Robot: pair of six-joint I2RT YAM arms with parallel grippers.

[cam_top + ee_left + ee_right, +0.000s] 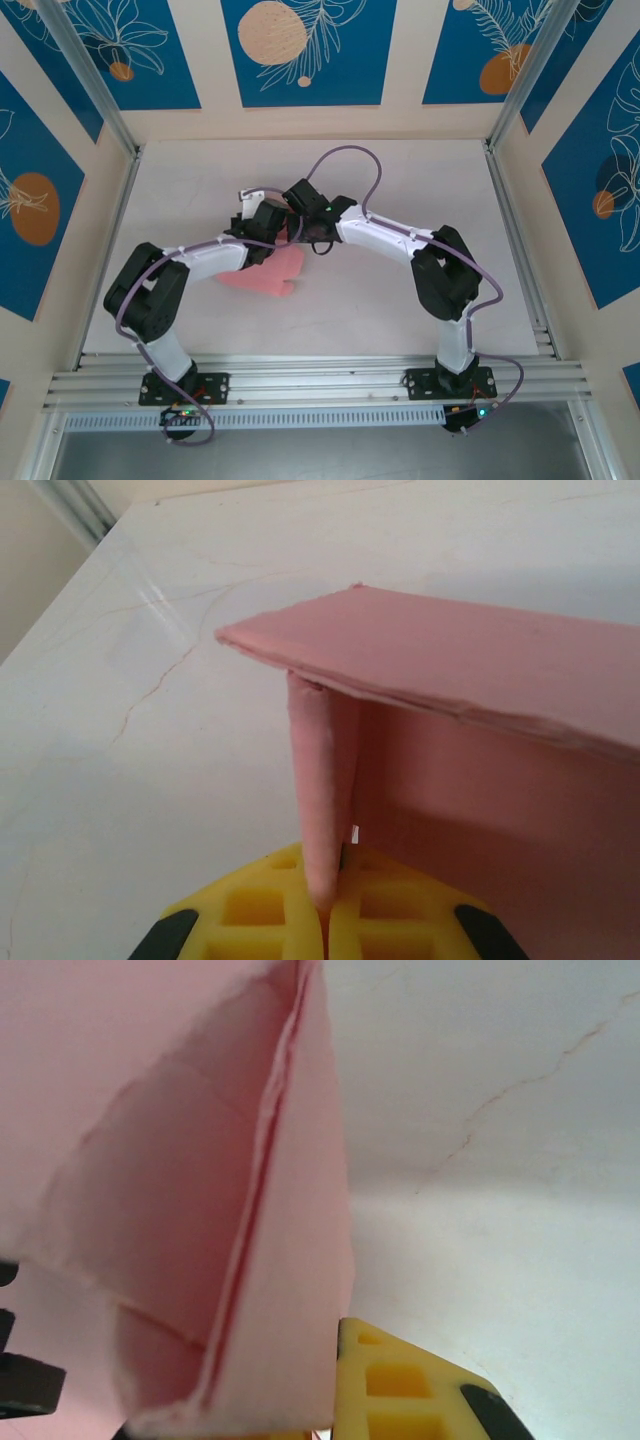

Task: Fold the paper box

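Paper box (pixel 272 270): pink card, partly folded, sits left of centre on the white table (pixel 400 310), just in front of where both wrists meet. Its near part lies flat, half under the left forearm, and its far edge is lifted up to the grippers.

Left gripper (pixel 325 905): closed, with the yellow pads (pixel 260 905) pinching a narrow upright fold of the card. In the left wrist view a flat panel overhangs that fold like a roof and a side wall runs off to the right.

Right gripper (pixel 300 213): closed on the card too. In the right wrist view a doubled edge runs down beside its yellow pad (pixel 400 1385); the other pad is hidden behind the card.

The two grippers are nearly touching over the card's far edge.
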